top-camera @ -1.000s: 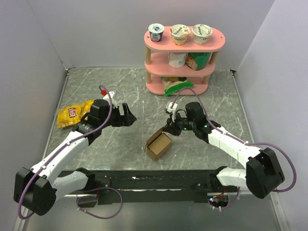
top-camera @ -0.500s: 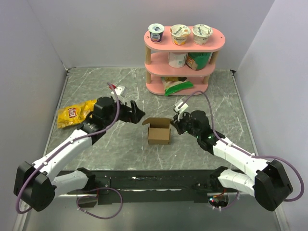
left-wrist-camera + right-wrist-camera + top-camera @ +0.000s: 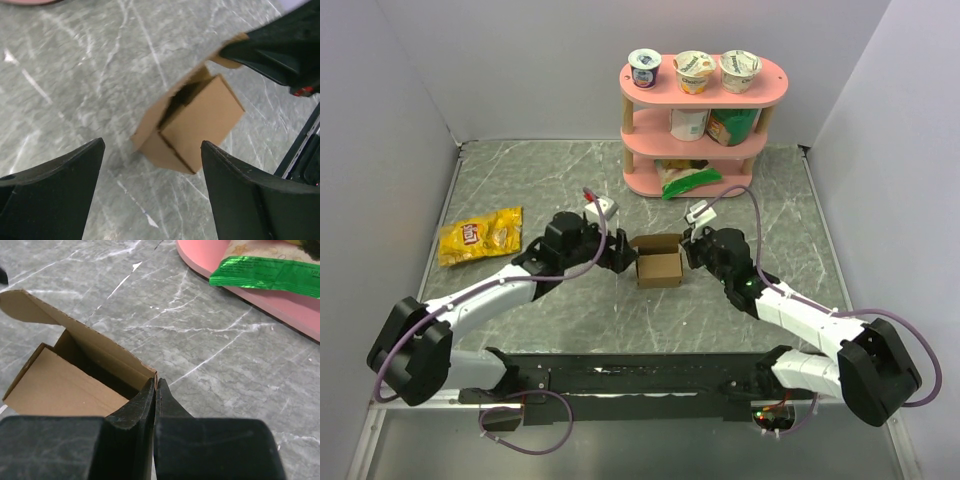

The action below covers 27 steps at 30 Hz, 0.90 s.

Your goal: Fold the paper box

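Paper box (image 3: 660, 268) is found mid-tabletop (image 3: 550, 180), walls raised, lid flap not yet closed. Left gripper (image 3: 620, 254) is spread wide beside it; right gripper (image 3: 690, 252) is pressed shut at its right edge.

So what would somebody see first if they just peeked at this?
Probably the little brown paper box mid-table, with two black arms meeting at it: the right end effector pinches its rim, the left end effector gapes open beside it. Then the pink shelf of snacks at the back.
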Each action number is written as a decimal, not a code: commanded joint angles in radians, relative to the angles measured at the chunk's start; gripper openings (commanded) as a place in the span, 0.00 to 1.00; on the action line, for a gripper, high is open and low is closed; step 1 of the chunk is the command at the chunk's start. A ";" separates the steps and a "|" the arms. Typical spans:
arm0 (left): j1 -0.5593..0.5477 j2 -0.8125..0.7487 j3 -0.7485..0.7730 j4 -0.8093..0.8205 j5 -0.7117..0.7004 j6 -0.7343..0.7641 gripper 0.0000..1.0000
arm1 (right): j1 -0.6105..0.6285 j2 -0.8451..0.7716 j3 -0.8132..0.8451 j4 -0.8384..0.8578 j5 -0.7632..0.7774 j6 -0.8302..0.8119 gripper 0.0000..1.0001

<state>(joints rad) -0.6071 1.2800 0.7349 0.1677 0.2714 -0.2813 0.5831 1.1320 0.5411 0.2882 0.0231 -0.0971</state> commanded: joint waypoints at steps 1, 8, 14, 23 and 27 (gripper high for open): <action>-0.074 0.012 0.009 0.082 -0.099 0.068 0.81 | 0.004 -0.017 -0.015 0.065 0.035 0.020 0.00; -0.158 0.088 0.060 0.041 -0.268 0.091 0.32 | 0.026 -0.020 -0.020 0.042 0.052 0.042 0.00; -0.213 0.133 0.098 -0.002 -0.389 0.001 0.08 | 0.066 -0.009 0.036 -0.064 0.133 0.148 0.00; -0.286 0.185 0.164 -0.066 -0.506 -0.104 0.01 | 0.138 0.035 0.102 -0.176 0.322 0.266 0.00; -0.309 0.193 0.170 -0.071 -0.526 -0.125 0.01 | 0.164 0.048 0.118 -0.184 0.373 0.332 0.00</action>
<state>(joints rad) -0.8757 1.4597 0.8658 0.0978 -0.2512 -0.3450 0.7101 1.1679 0.6121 0.1318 0.3363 0.1314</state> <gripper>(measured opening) 0.024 0.013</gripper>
